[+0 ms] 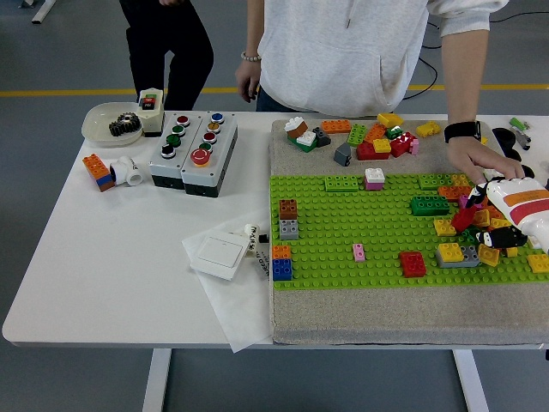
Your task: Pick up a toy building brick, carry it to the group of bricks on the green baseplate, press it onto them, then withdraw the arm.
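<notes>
The right robot hand [502, 225], white-shelled with black fingers and an orange stripe, comes in from the right edge and sits low over the right end of the bright green studded baseplate [360, 227]. Its fingers reach down into the jumbled group of red, yellow and orange bricks [480, 225] there; whether they are closed on any one brick cannot be told, since the pieces and fingertips overlap. The left robot hand is out of sight.

A person in a pale grey hooded top stands at the far side of the table [129, 257]. The person's hand [487, 161], with a black watch at the wrist, rests on the baseplate's far right corner, just beyond the robot hand and almost touching it.

Across the baseplate stand a dark green flat brick [429, 205], a red square brick [413, 263], a small pink brick [358, 251], a white-over-pink brick [374, 178], a brown-over-grey stack [288, 219] and an orange-over-blue stack [281, 263]. The baseplate lies on a grey felt mat [377, 313]. Beyond the baseplate, on the mat, is a loose heap of mixed bricks [377, 137]. Left of the baseplate, on the bare table, sit two grey push-button boxes [193, 153] and a white wall switch on paper [219, 254].
</notes>
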